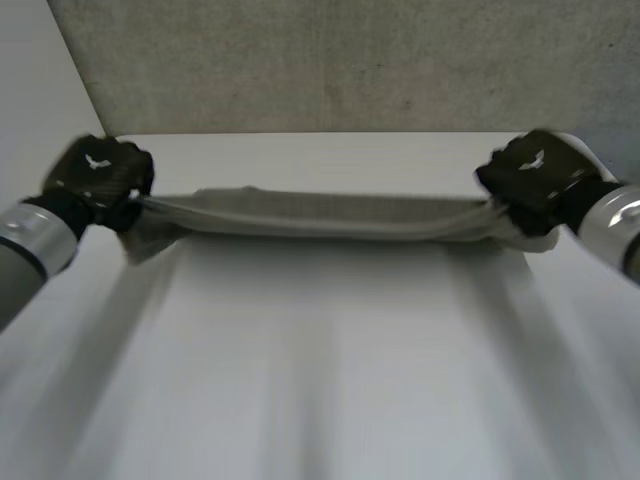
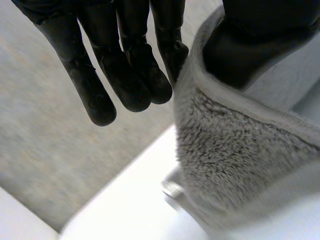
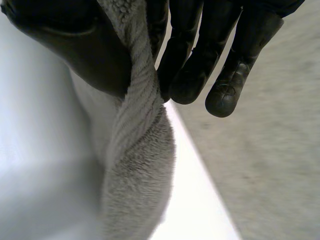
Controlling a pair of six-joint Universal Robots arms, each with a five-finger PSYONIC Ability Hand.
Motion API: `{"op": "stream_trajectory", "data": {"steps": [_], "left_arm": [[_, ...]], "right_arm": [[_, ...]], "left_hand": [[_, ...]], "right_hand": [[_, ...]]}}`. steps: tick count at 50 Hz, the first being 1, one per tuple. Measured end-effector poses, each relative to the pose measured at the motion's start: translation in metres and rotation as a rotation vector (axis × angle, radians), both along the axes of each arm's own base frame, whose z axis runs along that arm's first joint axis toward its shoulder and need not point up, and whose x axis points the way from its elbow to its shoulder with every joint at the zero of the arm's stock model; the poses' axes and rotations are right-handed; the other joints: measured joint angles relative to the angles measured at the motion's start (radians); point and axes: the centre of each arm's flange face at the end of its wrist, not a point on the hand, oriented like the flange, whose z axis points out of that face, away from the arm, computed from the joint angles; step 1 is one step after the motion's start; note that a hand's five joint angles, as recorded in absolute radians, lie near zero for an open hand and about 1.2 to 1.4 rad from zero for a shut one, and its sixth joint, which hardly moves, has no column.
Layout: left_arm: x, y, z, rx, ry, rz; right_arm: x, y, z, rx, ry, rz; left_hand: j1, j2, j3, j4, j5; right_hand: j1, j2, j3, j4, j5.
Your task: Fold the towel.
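Observation:
A grey towel (image 1: 320,214) is stretched taut in a narrow band across the far part of the white table (image 1: 320,380), lifted between both hands. My left hand (image 1: 98,175) grips its left end; in the left wrist view the thumb (image 2: 250,45) pinches the fluffy towel (image 2: 235,150) against the fingers (image 2: 125,75). My right hand (image 1: 535,180) grips the right end; in the right wrist view the thumb (image 3: 75,45) pins the towel (image 3: 137,165) against the fingers (image 3: 200,65).
A grey speckled wall (image 1: 340,60) rises just behind the table's far edge, close to both hands. The near part of the table lies bare.

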Motion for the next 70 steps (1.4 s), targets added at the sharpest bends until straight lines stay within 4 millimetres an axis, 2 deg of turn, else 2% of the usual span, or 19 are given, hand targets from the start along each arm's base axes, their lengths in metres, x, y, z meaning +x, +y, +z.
{"op": "stream_trajectory", "data": {"steps": [2,6,10,14,20,24,28,33,42,46,48,50,52,53,54,56,60,63,70], "left_arm": [[0.007,0.007,0.018,-0.042,0.029,0.014],[0.016,0.014,0.038,-0.085,0.095,0.026],[0.021,0.013,0.040,-0.074,0.155,0.018],[0.019,0.006,0.020,0.000,0.183,0.003],[-0.002,-0.008,-0.032,0.152,0.158,-0.054],[-0.014,-0.017,-0.058,0.191,0.105,-0.081],[-0.020,-0.030,-0.074,0.186,0.044,-0.095],[-0.025,-0.054,-0.081,0.141,-0.009,-0.075],[-0.036,-0.087,-0.075,0.056,-0.021,-0.037],[-0.044,-0.095,-0.079,0.048,-0.018,-0.049],[-0.049,-0.098,-0.083,0.047,-0.018,-0.059],[-0.052,-0.100,-0.085,0.049,-0.018,-0.063],[-0.056,-0.102,-0.088,0.049,-0.019,-0.064],[-0.057,-0.102,-0.089,0.049,-0.019,-0.062],[-0.058,-0.103,-0.089,0.047,-0.020,-0.057],[-0.059,-0.105,-0.089,0.041,-0.021,-0.044],[-0.059,-0.108,-0.085,0.029,-0.022,-0.014],[-0.058,-0.109,-0.076,0.013,-0.020,0.013],[-0.050,-0.104,-0.050,-0.015,-0.015,0.048]], "right_arm": [[-0.009,0.003,0.019,-0.048,-0.022,-0.028],[-0.020,0.004,0.037,-0.091,-0.049,-0.054],[-0.022,0.003,0.037,-0.079,-0.059,-0.046],[-0.020,-0.003,0.019,-0.016,-0.055,-0.028],[-0.015,-0.019,-0.020,0.100,-0.036,-0.021],[-0.014,-0.032,-0.042,0.150,-0.027,-0.026],[-0.014,-0.048,-0.059,0.180,-0.017,-0.049],[-0.014,-0.066,-0.071,0.183,-0.001,-0.094],[-0.005,-0.083,-0.073,0.102,-0.023,-0.117],[0.002,-0.091,-0.077,0.062,-0.032,-0.121],[0.006,-0.097,-0.081,0.042,-0.033,-0.134],[0.007,-0.100,-0.084,0.032,-0.033,-0.145],[0.010,-0.107,-0.089,0.020,-0.029,-0.169],[0.011,-0.109,-0.090,0.016,-0.028,-0.175],[0.012,-0.112,-0.092,0.011,-0.026,-0.186],[0.014,-0.117,-0.094,0.002,-0.025,-0.204],[0.016,-0.122,-0.093,-0.010,-0.034,-0.224],[0.018,-0.123,-0.084,-0.014,-0.071,-0.234],[0.014,-0.111,-0.044,-0.021,-0.190,-0.244]], "left_hand": [[0.000,0.000,0.000,0.000,0.000],[0.000,0.000,0.000,0.000,0.000],[0.000,0.000,0.000,0.000,0.000],[0.000,0.000,0.000,0.000,0.009],[0.000,0.003,0.000,0.000,0.012],[0.000,0.003,0.003,0.000,0.012],[0.000,0.004,0.004,0.000,0.012],[0.000,0.004,0.004,0.000,0.012],[0.000,0.004,0.005,0.000,0.012],[-0.005,-0.074,-0.064,-0.080,-0.032],[-0.129,-0.229,-0.209,-0.226,-0.180],[-0.300,-0.401,-0.386,-0.407,-0.362],[-0.691,-0.786,-0.762,-0.785,-0.759],[-0.810,-0.900,-0.877,-0.882,-0.861],[-0.947,-1.031,-1.013,-1.031,-1.004],[-1.012,-1.097,-1.089,-1.099,-1.085],[-1.014,-1.104,-1.103,-1.111,-1.087],[-1.014,-1.104,-1.103,-1.111,-1.087],[-1.014,-1.104,-1.103,-1.111,-1.087]], "right_hand": [[0.000,0.008,0.000,0.000,0.000],[0.000,0.020,0.000,0.000,0.014],[0.000,0.020,0.000,0.000,0.019],[0.000,0.020,0.000,0.000,0.019],[0.000,0.020,0.000,0.000,0.019],[0.000,0.020,0.000,0.000,0.019],[0.000,0.020,0.001,0.000,0.019],[0.000,0.020,0.001,0.000,0.019],[0.000,0.020,0.001,0.000,0.019],[0.000,0.020,0.001,0.000,0.019],[-0.007,0.012,-0.007,-0.008,0.011],[-0.150,-0.146,-0.163,-0.163,-0.140],[-0.504,-0.511,-0.518,-0.494,-0.504],[-0.585,-0.594,-0.597,-0.592,-0.609],[-0.776,-0.795,-0.770,-0.765,-0.798],[-1.002,-1.018,-1.024,-1.015,-1.049],[-1.074,-1.076,-1.103,-1.087,-1.094],[-1.082,-1.076,-1.103,-1.087,-1.094],[-1.082,-1.076,-1.103,-1.087,-1.094]]}}
